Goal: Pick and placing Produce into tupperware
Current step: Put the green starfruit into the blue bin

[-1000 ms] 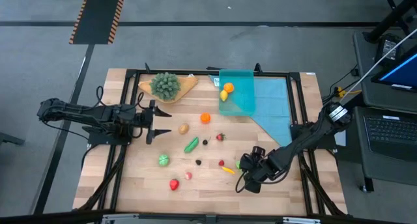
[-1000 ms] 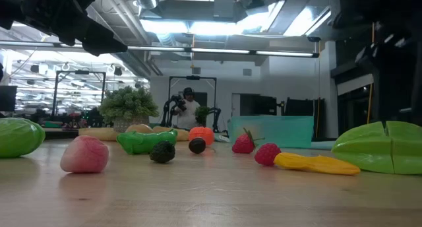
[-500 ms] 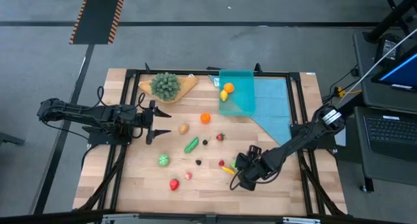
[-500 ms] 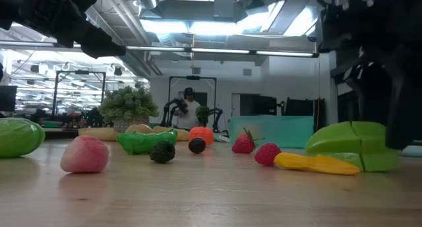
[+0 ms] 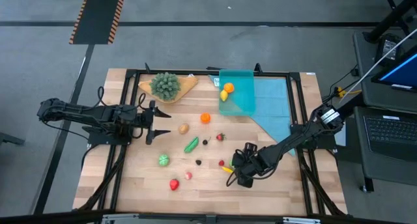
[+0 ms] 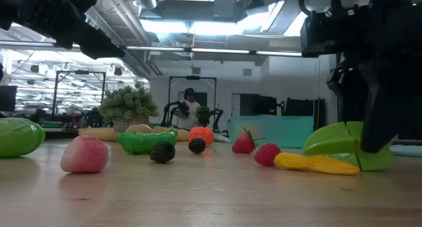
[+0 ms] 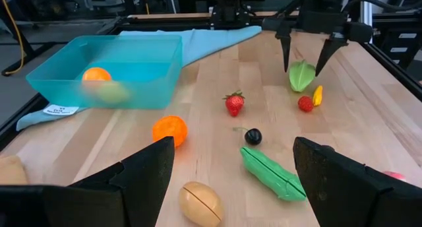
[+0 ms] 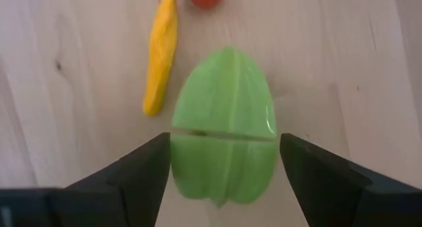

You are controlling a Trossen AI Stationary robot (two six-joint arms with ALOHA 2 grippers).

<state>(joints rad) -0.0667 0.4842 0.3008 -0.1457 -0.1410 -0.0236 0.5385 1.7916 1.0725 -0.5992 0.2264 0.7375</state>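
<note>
Right gripper [image 8: 224, 177], fingers spread, straddles the green piece [image 8: 224, 125] beside a yellow piece [image 8: 160, 52] at the table's [image 5: 130, 185] five o'clock; left gripper [image 7: 227, 167] hovers released at nine; tupperware [image 5: 238, 94] at twelve.

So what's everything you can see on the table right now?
tupperware: one, translucent teal, far side of the table
produce in it: two, orange and yellow
cloth: one, light blue, next to the tupperware
plant: one, bushy green, on a tan board, far left
orange piece, tan piece: one each, mid-table
green pod, cherry, blackberry, strawberry: one each, centre
green round piece, red piece, pink piece: one each, near left
yellow piece: one, beside the light-green piece
light-green piece: one, between the right gripper's fingers
person: one, far background
left gripper: open, waiting at left
right gripper: open, straddling the light-green piece
</note>
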